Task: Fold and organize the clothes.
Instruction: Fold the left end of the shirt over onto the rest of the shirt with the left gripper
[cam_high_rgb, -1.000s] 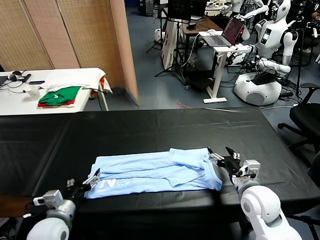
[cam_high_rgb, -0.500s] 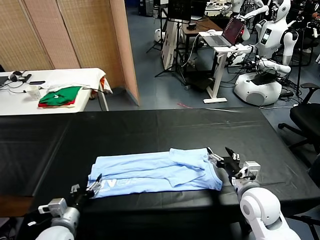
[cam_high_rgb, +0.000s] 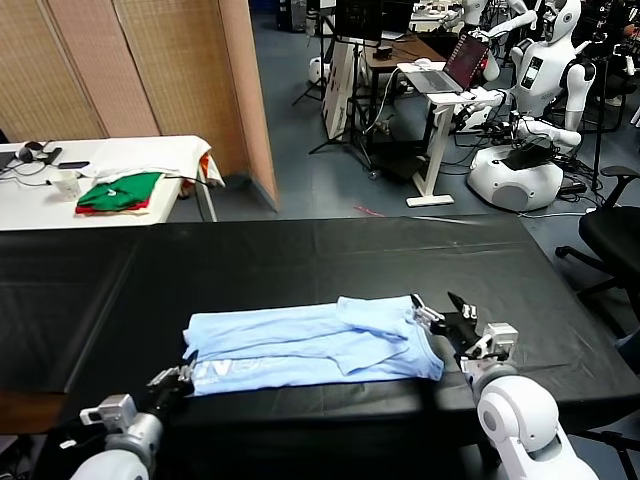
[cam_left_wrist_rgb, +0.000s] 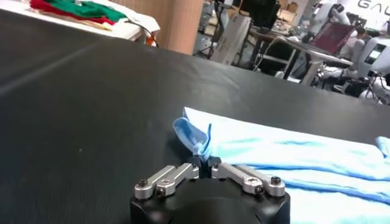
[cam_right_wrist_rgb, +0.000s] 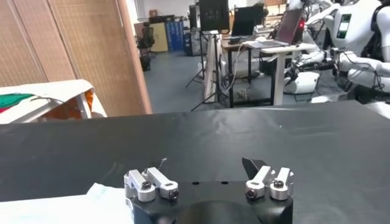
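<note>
A pale blue shirt (cam_high_rgb: 310, 343) lies flat along the lower middle of the head view, on the black table (cam_high_rgb: 300, 260), its white print toward the lower left. The left claw (cam_high_rgb: 172, 378) sits at the shirt's lower-left corner, near the table's front edge. In the left wrist view this claw (cam_left_wrist_rgb: 204, 163) is closed tight on a small raised fold of the shirt (cam_left_wrist_rgb: 194, 137), the corner cloth bunched up between its tips while the rest of the shirt spreads flat to the right of the frame. The right claw (cam_high_rgb: 447, 322) rests at the shirt's right end, its fingers spread wide and gripping nothing; the right wrist view shows this claw (cam_right_wrist_rgb: 207, 176) open over the table, with a bit of blue cloth at the lower left.
</note>
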